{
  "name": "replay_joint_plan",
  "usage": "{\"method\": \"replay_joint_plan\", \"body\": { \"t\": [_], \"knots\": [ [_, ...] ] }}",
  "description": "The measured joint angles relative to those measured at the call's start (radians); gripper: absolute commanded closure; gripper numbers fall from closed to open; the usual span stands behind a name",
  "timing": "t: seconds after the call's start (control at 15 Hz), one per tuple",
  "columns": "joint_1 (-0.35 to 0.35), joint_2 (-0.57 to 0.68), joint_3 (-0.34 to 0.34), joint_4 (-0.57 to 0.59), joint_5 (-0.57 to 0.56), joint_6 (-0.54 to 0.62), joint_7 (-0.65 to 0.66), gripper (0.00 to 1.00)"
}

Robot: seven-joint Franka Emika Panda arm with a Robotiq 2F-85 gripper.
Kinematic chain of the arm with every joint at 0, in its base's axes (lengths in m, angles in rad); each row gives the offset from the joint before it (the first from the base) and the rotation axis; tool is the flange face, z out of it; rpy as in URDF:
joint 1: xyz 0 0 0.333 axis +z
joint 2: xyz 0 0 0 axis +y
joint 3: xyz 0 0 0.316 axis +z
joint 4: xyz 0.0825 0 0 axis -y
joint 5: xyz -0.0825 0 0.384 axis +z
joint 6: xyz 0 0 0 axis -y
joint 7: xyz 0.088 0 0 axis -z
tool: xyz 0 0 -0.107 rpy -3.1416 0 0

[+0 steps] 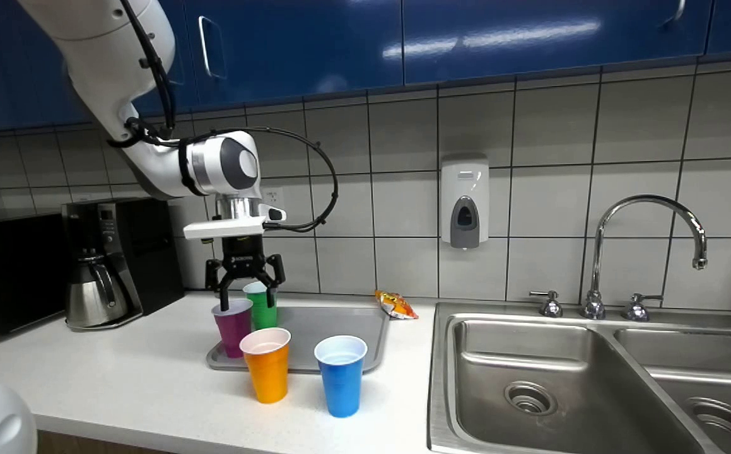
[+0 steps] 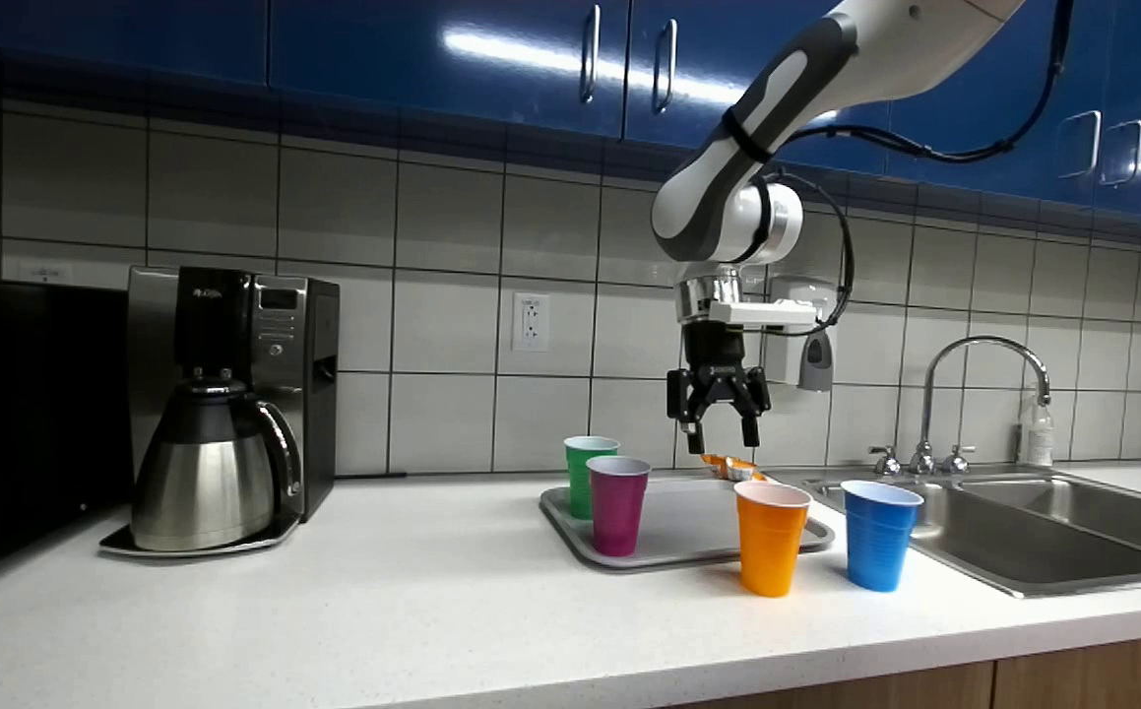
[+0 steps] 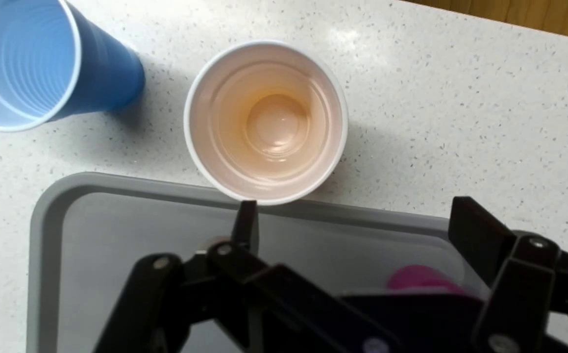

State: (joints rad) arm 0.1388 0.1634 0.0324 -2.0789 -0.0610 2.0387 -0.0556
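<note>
The pincer (image 2: 723,443) is spread wide, its fingers (image 3: 480,238) pointing down with nothing gripped. It hangs near the front edge of the gray tray (image 1: 333,334), though exactly what spot lies beneath it cannot be told. Nearest to it, lower and apart from its fingertips, are the orange plastic cup (image 1: 269,372) and the purple plastic cup (image 1: 234,331). The orange one stands upright on the pale speckled worktop (image 2: 383,591) just in front of the tray; the wrist view looks down into its light interior. The purple one stands upright on the tray, toward its front left corner as seen in both exterior views; the wrist view shows only a magenta patch of it past the pincer.

The green plastic cup (image 1: 267,315) stands on the tray's rear left part. The blue plastic cup (image 1: 342,378) stands on the worktop in front of the tray, toward its right end. A snack packet (image 1: 397,305) lies by the tray's rear right corner.

Well left of the tray are the coffee maker (image 2: 280,325) and its stainless-steel carafe (image 2: 201,497); to its right is the double-basin sink (image 1: 442,378) with its gooseneck faucet (image 1: 652,198). Behind the tray, the tiled wall (image 1: 403,208) carries a soap dispenser (image 1: 464,189).
</note>
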Motion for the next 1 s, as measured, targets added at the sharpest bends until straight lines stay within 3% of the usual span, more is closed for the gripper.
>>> {"method": "replay_joint_plan", "body": {
  "t": [1.0],
  "knots": [
    [0.0,-0.035,0.006,-0.114,0.0,0.052,0.001,0.0]
  ]
}}
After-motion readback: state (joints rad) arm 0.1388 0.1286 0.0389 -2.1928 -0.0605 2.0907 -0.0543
